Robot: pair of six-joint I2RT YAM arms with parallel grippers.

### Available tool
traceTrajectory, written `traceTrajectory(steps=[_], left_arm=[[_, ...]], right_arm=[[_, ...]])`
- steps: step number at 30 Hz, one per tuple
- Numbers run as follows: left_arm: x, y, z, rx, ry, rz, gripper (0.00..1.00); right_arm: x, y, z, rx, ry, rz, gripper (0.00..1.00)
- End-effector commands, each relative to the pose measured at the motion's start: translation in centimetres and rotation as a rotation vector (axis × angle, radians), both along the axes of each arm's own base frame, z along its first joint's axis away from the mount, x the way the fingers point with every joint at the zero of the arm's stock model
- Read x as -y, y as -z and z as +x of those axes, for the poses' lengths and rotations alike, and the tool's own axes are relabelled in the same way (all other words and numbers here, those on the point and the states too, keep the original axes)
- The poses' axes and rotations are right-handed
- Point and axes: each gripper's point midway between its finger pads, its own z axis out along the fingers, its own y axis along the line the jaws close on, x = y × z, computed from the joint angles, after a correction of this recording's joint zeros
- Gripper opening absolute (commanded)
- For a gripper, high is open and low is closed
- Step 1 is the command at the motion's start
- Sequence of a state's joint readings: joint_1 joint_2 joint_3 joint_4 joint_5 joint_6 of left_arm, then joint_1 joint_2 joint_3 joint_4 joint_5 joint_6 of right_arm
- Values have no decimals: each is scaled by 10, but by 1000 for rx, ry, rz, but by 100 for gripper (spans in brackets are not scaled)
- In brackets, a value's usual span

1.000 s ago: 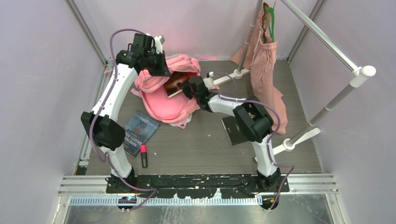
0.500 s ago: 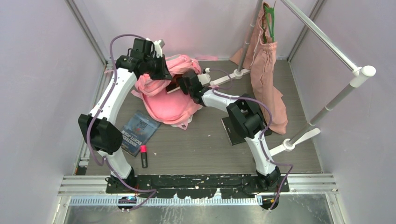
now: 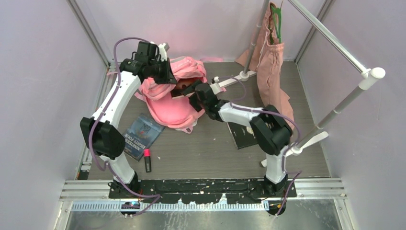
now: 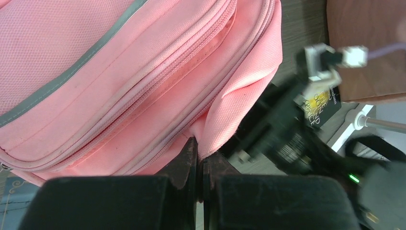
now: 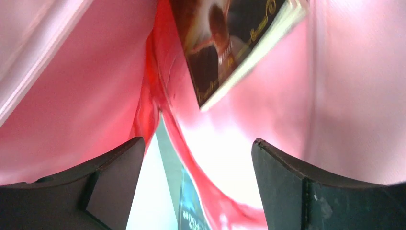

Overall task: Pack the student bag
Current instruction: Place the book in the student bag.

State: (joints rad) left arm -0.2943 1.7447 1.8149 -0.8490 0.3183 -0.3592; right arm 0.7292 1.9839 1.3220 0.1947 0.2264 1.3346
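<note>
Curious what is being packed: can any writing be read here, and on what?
"FOUR": ends the white title on the blue book; the rest is too small.
Yellow letters on the black book: blurred.
Gold lettering on the book in the bag: unreadable.

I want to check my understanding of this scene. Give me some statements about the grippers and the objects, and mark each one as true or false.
1. The left gripper is shut on the pink fabric of the student bag. True.
2. The right gripper is clamped on a book. False: its fingers are apart, and the book lies beyond them, amid the bag's fabric.
3. The blue book lies on the table, outside the bag. True.
4. The red-capped marker is inside the bag. False: it lies on the table beside the blue book.
5. The dusty-pink cloth lies flat on the table. False: it hangs from a green hanger.
</note>
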Motion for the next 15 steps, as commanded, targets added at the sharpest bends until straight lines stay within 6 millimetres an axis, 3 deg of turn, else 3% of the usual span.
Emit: traceTrajectory(steps=[1, 3, 5, 9, 12, 15], left_arm=[[2, -50, 3, 165, 10, -47, 0], [1, -48, 5, 168, 8, -34, 0], [2, -46, 3, 171, 31, -31, 0], [5, -30, -8, 179, 118, -1, 0], [3, -5, -16, 149, 151, 54, 1], [10, 8, -20, 109, 170, 96, 34]], right_arm=[[25, -80, -43, 153, -88, 31, 91], [52, -82, -61, 170, -91, -66, 92], [93, -67, -82, 143, -67, -249, 93], [207, -32, -123, -2, 77, -656, 96], [275, -21, -158, -96, 162, -829, 96], [315, -15, -183, -173, 232, -874, 95]])
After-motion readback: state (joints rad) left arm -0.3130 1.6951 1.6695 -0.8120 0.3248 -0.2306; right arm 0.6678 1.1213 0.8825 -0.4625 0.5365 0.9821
